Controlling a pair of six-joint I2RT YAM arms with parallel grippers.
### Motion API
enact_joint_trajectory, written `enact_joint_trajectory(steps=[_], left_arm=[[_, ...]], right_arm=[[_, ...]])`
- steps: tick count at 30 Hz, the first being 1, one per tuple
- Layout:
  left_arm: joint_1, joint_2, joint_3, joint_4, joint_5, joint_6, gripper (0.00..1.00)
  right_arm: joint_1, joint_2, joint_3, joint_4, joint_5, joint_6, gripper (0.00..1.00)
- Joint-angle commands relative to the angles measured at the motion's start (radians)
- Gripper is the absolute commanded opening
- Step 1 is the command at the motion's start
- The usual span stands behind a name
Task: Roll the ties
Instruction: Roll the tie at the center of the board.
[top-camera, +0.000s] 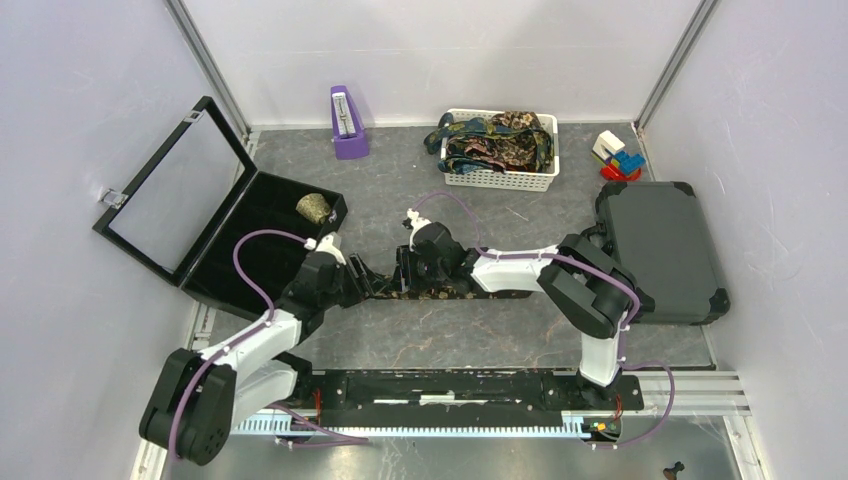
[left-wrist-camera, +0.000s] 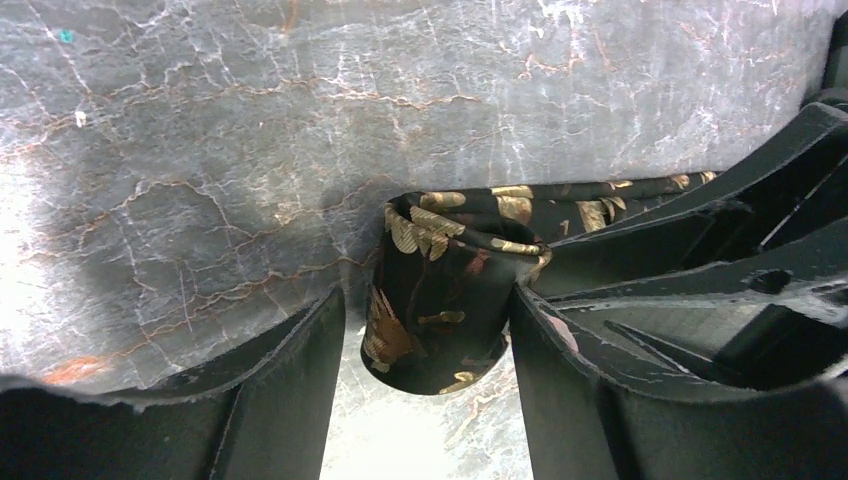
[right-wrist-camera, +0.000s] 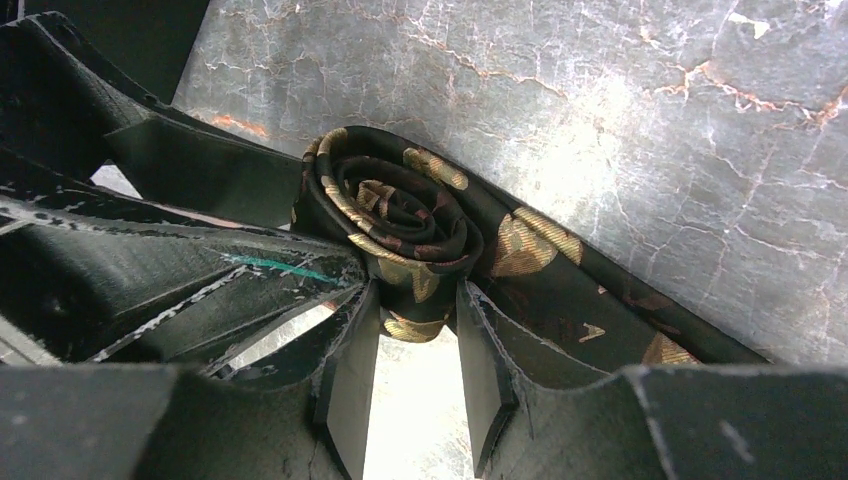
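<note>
Grey marbled surface (top-camera: 450, 340): right pincer (right-wrist-camera: 415, 295) clamps the coiled tie (right-wrist-camera: 400, 220), left pincer (left-wrist-camera: 428, 300) stands open around it; tidy winding likely needs even tension.

The tie (top-camera: 440, 294) lies before the basket (top-camera: 500, 180), which seemingly holds more.

A grey marbled table (top-camera: 450, 340) fills the floor of the white-walled booth. On the left a black display case (top-camera: 262, 215) lies open, its glazed lid (top-camera: 172, 195) tilted up and back toward the left wall. At the far edge a purple wedge-shaped object (top-camera: 347, 124), like a metronome, stands upright. To its right is a white slatted basket (top-camera: 500, 180). In the far right corner are some coloured toy blocks (top-camera: 617, 156), and nearer than those a shut dark grey hard case (top-camera: 660, 252) lies flat.
</note>
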Motion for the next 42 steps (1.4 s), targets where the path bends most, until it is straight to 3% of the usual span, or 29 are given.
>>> enact_joint_trajectory(steps=[1,16,25,29,42], left_arm=[[0.008,0.034,-0.03,0.121,0.023,-0.016,0.66],[0.007,0.087,-0.061,0.243,0.059,-0.039,0.61],[0.007,0.171,-0.074,0.35,0.089,-0.057,0.49],[0.007,0.172,-0.072,0.352,0.094,-0.057,0.39],[0.005,0.052,-0.031,0.136,0.026,-0.014,0.26]], right_arm=[[-0.01,0.016,0.004,0.016,-0.009,-0.009,0.41],[-0.017,0.024,0.009,0.02,-0.023,-0.009,0.41],[-0.024,0.024,0.009,0.018,-0.03,-0.011,0.41],[-0.025,0.024,0.009,0.017,-0.032,-0.012,0.41],[-0.031,-0.082,0.034,-0.051,-0.043,-0.066,0.48]])
